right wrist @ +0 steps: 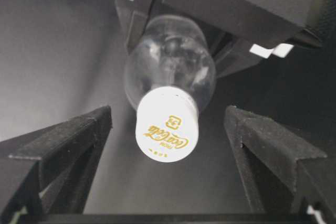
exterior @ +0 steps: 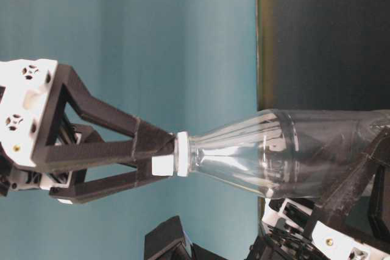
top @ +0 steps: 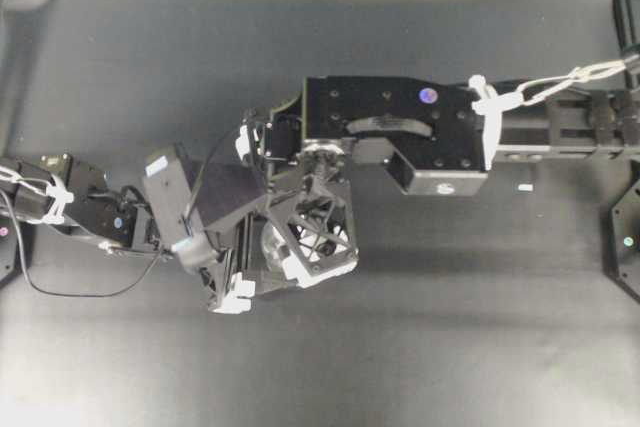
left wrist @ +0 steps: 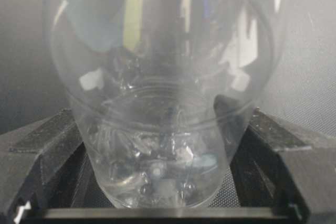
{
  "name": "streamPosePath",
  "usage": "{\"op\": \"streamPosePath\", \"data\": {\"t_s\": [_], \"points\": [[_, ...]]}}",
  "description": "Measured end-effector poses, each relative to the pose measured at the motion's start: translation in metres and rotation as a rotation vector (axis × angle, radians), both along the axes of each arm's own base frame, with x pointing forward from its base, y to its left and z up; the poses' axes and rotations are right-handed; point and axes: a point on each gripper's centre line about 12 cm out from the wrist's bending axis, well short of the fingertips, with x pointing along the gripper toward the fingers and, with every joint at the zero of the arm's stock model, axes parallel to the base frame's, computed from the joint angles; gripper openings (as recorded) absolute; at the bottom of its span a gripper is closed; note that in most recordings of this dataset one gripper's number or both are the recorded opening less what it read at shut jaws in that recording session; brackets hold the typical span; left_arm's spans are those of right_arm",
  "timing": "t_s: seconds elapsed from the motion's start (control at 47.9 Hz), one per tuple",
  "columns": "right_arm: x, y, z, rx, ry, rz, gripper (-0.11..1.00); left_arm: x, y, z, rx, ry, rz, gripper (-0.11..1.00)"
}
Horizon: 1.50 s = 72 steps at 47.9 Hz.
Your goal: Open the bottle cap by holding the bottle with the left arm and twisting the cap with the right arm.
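Two arms meet over the middle of the dark table (top: 120, 67). The left arm (top: 100, 215) comes in from the left in the overhead view, and its gripper (left wrist: 168, 203) clamps the bottle (left wrist: 163, 93): in the left wrist view we see a black finger (left wrist: 47, 156) pressed against each side of the clear body, low down near the base. The bottle stands upright in the grip (the table-level picture is turned on its side, so there it looks as if it were lying flat). From overhead we make out only a glassy patch of it (top: 272, 247) between the two grippers.

The right arm (top: 400, 132) reaches in from the right, and its gripper (right wrist: 168, 129) points down over the neck. In the right wrist view its fingers (right wrist: 68, 145) stand wide apart, one on each side of the cap (right wrist: 167, 124), with clear space between each and the cap, so it holds nothing. The cap is white with gold lettering on top and sits on the neck. In the table-level view a white pad (exterior: 163, 165) lies level with the cap (exterior: 181, 153); whether it touches there we cannot tell.
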Motion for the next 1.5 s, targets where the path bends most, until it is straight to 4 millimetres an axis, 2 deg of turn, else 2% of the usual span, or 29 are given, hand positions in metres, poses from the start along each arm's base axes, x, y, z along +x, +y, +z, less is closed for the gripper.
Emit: {"op": "streamPosePath", "data": {"t_s": [0.167, 0.396, 0.521, 0.647, 1.022, 1.252, 1.502], "points": [[-0.008, -0.001, 0.010, 0.013, -0.009, -0.050, 0.82, 0.001, 0.000, 0.001, 0.000, -0.003, -0.001, 0.82], [-0.032, -0.002, 0.031, 0.037, -0.062, -0.115, 0.82, 0.001, 0.000, 0.002, 0.000, -0.005, -0.001, 0.82], [-0.047, -0.003, 0.041, 0.059, -0.115, -0.161, 0.82, 0.003, 0.000, 0.003, -0.001, -0.008, -0.001, 0.97], [-0.063, -0.005, 0.044, 0.083, -0.150, -0.216, 0.82, 0.004, 0.000, 0.008, -0.001, -0.011, 0.000, 0.96], [-0.120, -0.010, 0.040, 0.186, -0.301, -0.391, 0.82, 0.003, -0.001, 0.026, 0.006, -0.016, -0.004, 0.96], [-0.159, -0.010, 0.037, 0.257, -0.399, -0.459, 0.81, 0.002, -0.001, 0.027, 0.006, -0.016, -0.004, 0.96], [-0.207, -0.011, 0.052, 0.343, -0.629, -0.451, 0.81, 0.003, 0.001, 0.028, 0.006, -0.017, 0.002, 0.96]]}}
